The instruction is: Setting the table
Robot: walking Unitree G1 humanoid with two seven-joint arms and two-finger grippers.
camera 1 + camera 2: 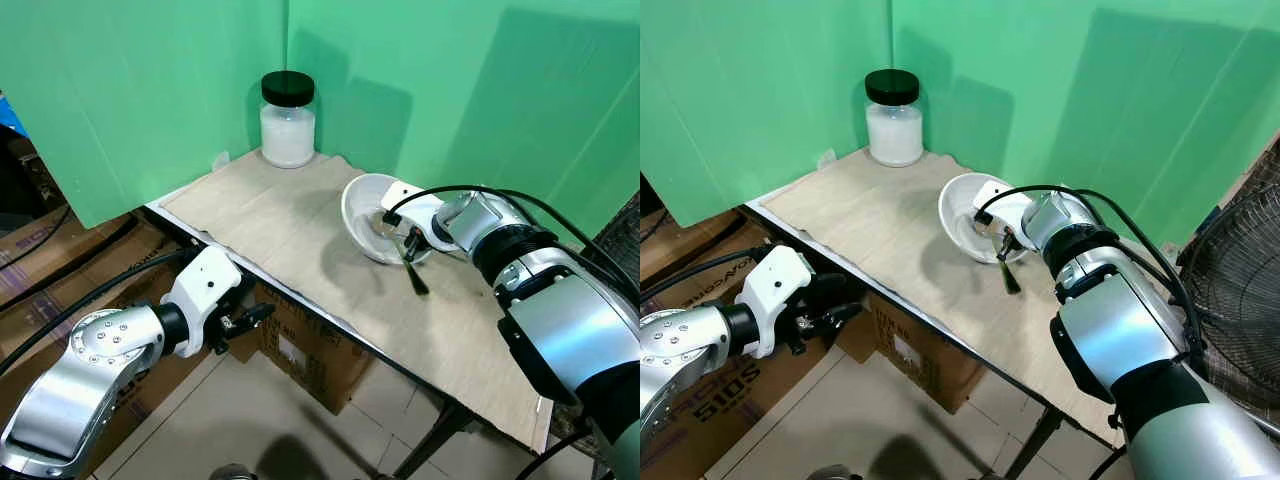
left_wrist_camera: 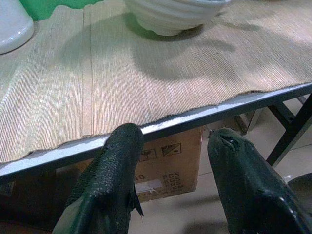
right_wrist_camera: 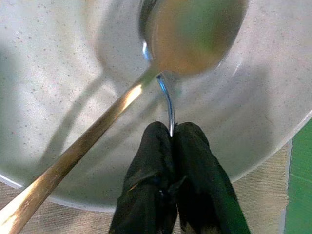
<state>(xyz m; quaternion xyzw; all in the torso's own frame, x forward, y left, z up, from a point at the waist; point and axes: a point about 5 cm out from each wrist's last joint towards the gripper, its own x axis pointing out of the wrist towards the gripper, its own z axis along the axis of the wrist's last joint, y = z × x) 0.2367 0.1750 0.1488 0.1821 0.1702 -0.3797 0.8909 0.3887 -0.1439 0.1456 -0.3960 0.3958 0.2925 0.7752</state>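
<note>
— Where was the white speckled ceramic bowl (image 1: 372, 215)?

— Right of centre in the left eye frame, on the pale woven mat (image 1: 300, 245) that covered the metal-framed bench (image 1: 330, 318). It tilted, its opening turned toward the frame's right. A glass jar with a black lid and white contents (image 1: 287, 119) stood in the upper middle, at the mat's far corner against the green backdrop (image 1: 150, 90), well apart from the bowl.

— And the right gripper (image 1: 398, 232)?

— It reached in from the right, its tips at the bowl's mouth. In the right wrist view its jaws were pressed together on the thin curved steel edge of a spoon (image 3: 165, 100), whose shiny oval head (image 3: 195, 29) lay inside the bowl. A long brassy handle ran from the head toward that frame's lower left.

— The left gripper (image 1: 240, 322)?

— Lower left of the left eye frame, below the bench's near edge. Its jaws stood apart and held nothing. Beyond them the left wrist view showed a brown cardboard box (image 2: 168, 161) under the bench.
</note>
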